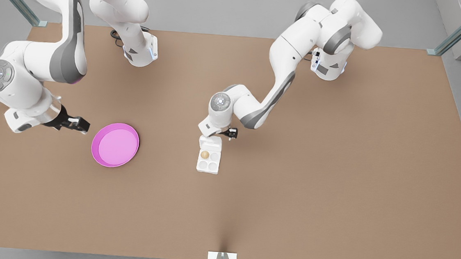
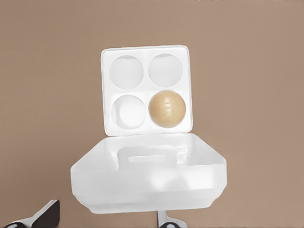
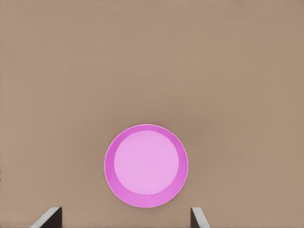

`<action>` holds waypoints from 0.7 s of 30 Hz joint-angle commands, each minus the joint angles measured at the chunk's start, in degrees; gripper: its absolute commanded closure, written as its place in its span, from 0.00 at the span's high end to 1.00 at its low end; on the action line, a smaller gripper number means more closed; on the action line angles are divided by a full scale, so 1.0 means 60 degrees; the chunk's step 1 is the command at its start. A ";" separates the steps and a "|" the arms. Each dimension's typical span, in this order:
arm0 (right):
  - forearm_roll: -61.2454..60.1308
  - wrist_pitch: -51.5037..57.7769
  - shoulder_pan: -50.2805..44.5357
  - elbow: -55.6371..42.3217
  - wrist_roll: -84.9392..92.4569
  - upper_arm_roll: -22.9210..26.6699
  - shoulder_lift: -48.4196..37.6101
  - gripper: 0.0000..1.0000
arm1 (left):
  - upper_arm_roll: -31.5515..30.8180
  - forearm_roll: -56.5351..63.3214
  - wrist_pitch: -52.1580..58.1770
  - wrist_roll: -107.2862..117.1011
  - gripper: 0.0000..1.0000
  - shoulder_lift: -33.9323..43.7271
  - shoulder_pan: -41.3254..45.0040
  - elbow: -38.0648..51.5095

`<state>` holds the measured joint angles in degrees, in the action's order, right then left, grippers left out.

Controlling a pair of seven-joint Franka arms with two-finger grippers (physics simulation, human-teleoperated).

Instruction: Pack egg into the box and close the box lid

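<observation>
- Nearest to where I stand, bare brown surface (image 1: 289, 216) and nothing on it.
- Next comes the box (image 1: 208, 160), its four-cup tray lying flat. The egg (image 1: 204, 155) already sits in one of the two cups next to the hinge — the one toward the front view's left; the other three cups are vacant.
- Just behind the tray, the box lid (image 1: 210, 143) stands raised rather than folded down, so the closing is, to my eye, the step left.
- The left gripper (image 1: 230, 133) hovers right at the far edge of that lid, just beside it. Its jaws are spread, and I see nothing held between them.
- Off toward the front view's left, the pink plate (image 1: 115, 144) lies with nothing on it, well apart from the box.
- The right gripper (image 1: 75, 123) waits beside the plate, jaws parted wide and holding nothing.
- What could go wrong: the box is light and unanchored, so a push on the lid that runs too flat may slide the whole carton forward instead of swinging the hinge.
- A hard or off-centre shove could tilt the tray and roll the egg out — or leave the lid sprung half open.
</observation>
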<state>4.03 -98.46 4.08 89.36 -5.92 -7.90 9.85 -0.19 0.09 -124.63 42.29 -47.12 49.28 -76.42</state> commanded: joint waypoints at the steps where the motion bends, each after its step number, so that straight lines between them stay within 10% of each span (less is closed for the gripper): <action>1: 0.0237 -0.0362 -0.0124 -0.0068 0.2217 -0.0017 -0.0089 1.00 | 0.0018 0.0088 -0.0952 0.2415 1.00 -0.0174 -0.0010 0.0080; 13: 0.0120 -0.0187 -0.0227 -0.0068 0.2305 -0.0017 0.0102 1.00 | 0.0369 0.0440 -0.0894 0.1962 1.00 -0.0233 -0.0537 0.1633; 19: 0.0120 -0.1314 -0.0124 0.0649 0.2290 -0.0017 0.0043 1.00 | 0.0193 0.0293 0.4966 -0.5054 1.00 0.4570 -0.4697 -0.0416; 21: 0.0120 -0.1168 -0.0109 0.0649 0.2305 -0.0017 -0.0162 1.00 | -0.0041 0.0205 0.3650 -0.5816 1.00 0.7324 -0.5430 -0.3931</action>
<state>4.80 -102.56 3.49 92.79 3.49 -7.98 9.35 -0.01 1.79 -109.01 38.59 -8.43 17.86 -93.79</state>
